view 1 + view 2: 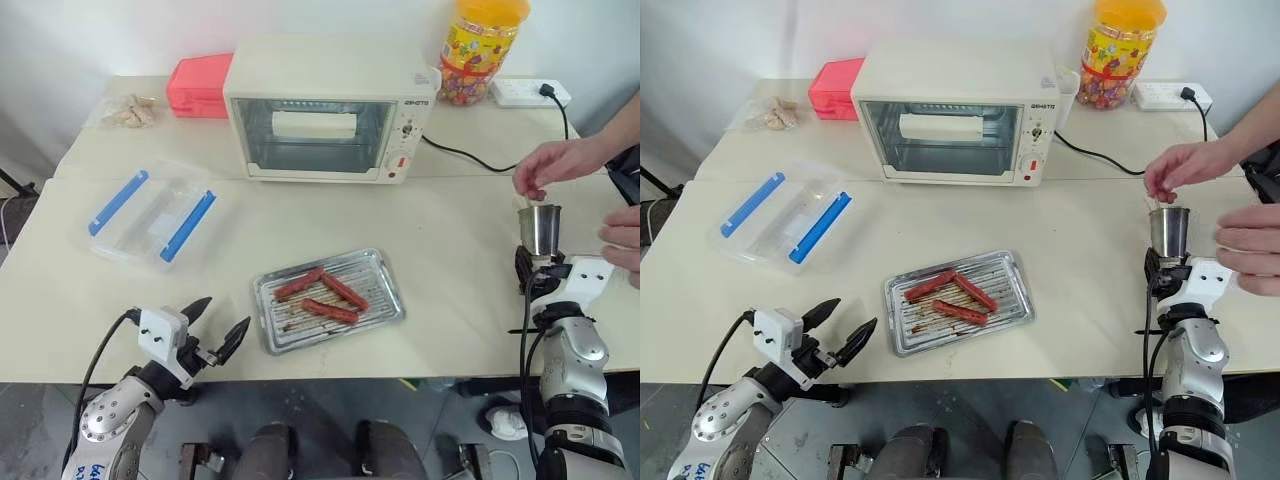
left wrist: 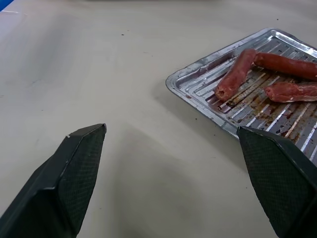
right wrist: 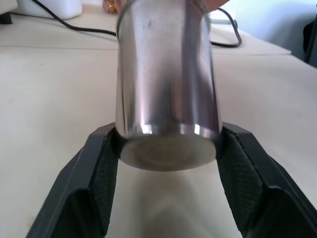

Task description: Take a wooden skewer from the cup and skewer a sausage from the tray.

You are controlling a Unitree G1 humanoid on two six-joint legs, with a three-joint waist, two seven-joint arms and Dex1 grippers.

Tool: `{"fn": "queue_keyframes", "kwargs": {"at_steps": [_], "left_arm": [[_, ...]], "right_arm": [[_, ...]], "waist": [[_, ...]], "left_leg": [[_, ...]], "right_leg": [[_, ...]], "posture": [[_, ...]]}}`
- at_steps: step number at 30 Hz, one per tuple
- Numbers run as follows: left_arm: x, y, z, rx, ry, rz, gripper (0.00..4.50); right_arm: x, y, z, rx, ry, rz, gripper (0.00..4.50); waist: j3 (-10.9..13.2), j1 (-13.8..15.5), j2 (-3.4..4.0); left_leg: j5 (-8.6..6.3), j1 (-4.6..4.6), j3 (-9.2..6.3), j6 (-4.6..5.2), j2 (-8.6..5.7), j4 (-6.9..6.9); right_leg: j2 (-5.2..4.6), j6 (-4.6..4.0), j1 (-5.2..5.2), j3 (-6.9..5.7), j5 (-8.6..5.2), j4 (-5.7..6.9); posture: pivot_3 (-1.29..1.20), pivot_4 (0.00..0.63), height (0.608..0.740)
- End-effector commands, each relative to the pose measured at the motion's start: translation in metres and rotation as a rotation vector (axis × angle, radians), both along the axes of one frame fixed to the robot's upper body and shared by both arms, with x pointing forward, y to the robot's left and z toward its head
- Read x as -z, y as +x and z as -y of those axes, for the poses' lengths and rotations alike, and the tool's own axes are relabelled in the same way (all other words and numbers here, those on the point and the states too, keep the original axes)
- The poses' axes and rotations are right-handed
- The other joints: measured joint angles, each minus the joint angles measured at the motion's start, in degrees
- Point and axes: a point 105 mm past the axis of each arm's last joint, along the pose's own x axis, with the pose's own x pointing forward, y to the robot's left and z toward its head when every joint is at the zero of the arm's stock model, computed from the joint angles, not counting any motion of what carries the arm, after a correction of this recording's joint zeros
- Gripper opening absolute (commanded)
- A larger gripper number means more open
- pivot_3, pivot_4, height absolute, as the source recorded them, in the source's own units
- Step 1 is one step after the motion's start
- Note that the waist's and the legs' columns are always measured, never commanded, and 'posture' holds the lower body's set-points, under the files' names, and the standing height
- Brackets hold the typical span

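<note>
The steel cup (image 1: 541, 228) stands raised at the table's right edge, and my right gripper (image 3: 168, 131) is shut on its base, one black finger on each side. A person's hand (image 1: 548, 163) pinches just over the cup's rim; the wooden skewer shows there. A second hand (image 1: 624, 243) hovers beside the cup. The metal tray (image 1: 262, 320) lies at the front centre of the table and holds three red sausages (image 1: 330, 311). Left of the tray, my left gripper (image 1: 222, 318) hangs open at the table's front edge, with nothing between its fingers (image 2: 81, 163).
A white toaster oven (image 1: 325, 110) stands at the back centre, its cable running right to a power strip (image 1: 525, 92). An orange-lidded jar (image 1: 480, 50) and a red box (image 1: 200, 85) flank it. A clear plastic box with blue clips (image 1: 150, 215) lies at the left.
</note>
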Motion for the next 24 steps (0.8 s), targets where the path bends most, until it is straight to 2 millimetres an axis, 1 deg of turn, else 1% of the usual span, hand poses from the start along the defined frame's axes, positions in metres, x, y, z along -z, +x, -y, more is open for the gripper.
{"fn": "queue_keyframes", "kwargs": {"at_steps": [1,5,8,9,10,12,15,20,22,24], "left_arm": [[-0.009,0.000,0.002,0.005,0.013,0.041,4.50],[-0.009,0.000,0.001,0.002,0.016,0.042,4.50],[-0.009,0.000,0.000,-0.001,0.016,0.044,4.50],[-0.010,0.000,0.000,-0.001,0.015,0.046,4.50],[-0.010,0.000,0.000,-0.001,0.015,0.048,4.50],[-0.010,0.000,0.000,-0.001,0.016,0.051,4.50],[-0.011,0.000,-0.001,-0.009,0.015,0.058,4.50],[-0.009,-0.001,-0.003,-0.018,0.013,0.056,4.50],[-0.009,-0.002,-0.003,-0.019,0.013,0.054,4.50],[-0.008,-0.003,-0.004,-0.020,0.016,0.051,4.50]], "right_arm": [[0.005,-0.006,0.001,-0.002,0.023,-0.006,2.68],[0.005,-0.010,-0.002,-0.021,0.030,-0.004,2.68],[0.005,-0.013,-0.006,-0.042,0.018,-0.009,3.24],[0.005,-0.014,-0.007,-0.045,0.023,-0.007,3.52],[0.005,-0.015,-0.007,-0.042,0.019,-0.008,3.95],[0.005,-0.018,-0.006,-0.026,0.012,-0.006,4.48],[-0.001,-0.030,-0.001,0.015,-0.015,0.011,4.48],[-0.007,-0.052,-0.003,-0.011,-0.036,0.012,4.48],[-0.010,-0.060,-0.009,-0.060,-0.038,0.010,4.48],[-0.013,-0.068,-0.021,-0.141,-0.046,0.005,4.48]], "waist": [[0.0,0.0,0.00],[0.0,0.1,0.00],[0.0,0.1,0.00],[0.0,0.1,0.00],[0.0,0.1,0.00],[0.0,0.1,0.00],[0.0,0.3,0.00],[0.0,0.3,0.01],[0.0,0.3,0.02],[0.0,0.3,0.04]], "left_leg": [[0.00,0.00,0.00,0.00,0.00,0.00],[0.00,0.00,-0.01,0.00,0.01,0.00],[0.00,0.00,-0.03,0.00,0.00,0.00],[0.00,0.00,-0.04,0.00,0.00,0.00],[0.00,0.00,-0.04,0.00,0.00,0.00],[0.00,0.00,-0.05,0.00,0.00,0.00],[0.00,-0.03,-0.10,0.00,0.00,0.00],[0.00,-0.05,-0.12,0.00,-0.01,-0.02],[0.00,-0.04,-0.10,0.00,-0.01,-0.02],[-0.01,-0.03,-0.08,0.00,-0.01,-0.03]], "right_leg": [[0.00,0.00,0.00,0.00,0.00,0.00],[-0.01,0.00,0.01,0.01,0.00,-0.01],[-0.02,0.00,0.03,0.02,0.00,-0.02],[-0.01,0.00,0.05,0.03,0.00,-0.03],[-0.02,0.00,0.04,0.03,0.00,-0.04],[-0.01,0.00,0.04,0.03,0.00,-0.04],[-0.03,0.00,0.04,0.04,0.00,-0.04],[-0.03,0.00,0.04,0.05,0.00,-0.08],[-0.03,0.00,0.05,0.05,0.00,-0.08],[-0.02,0.00,0.04,0.05,0.00,-0.08]], "posture": [[0.00,0.150,0.740],[0.00,0.150,0.740],[0.00,0.150,0.740],[0.00,0.150,0.740],[0.00,0.150,0.740],[0.00,0.150,0.740],[0.00,0.150,0.740],[0.00,0.150,0.740],[0.00,0.150,0.740],[0.00,0.150,0.740]]}}
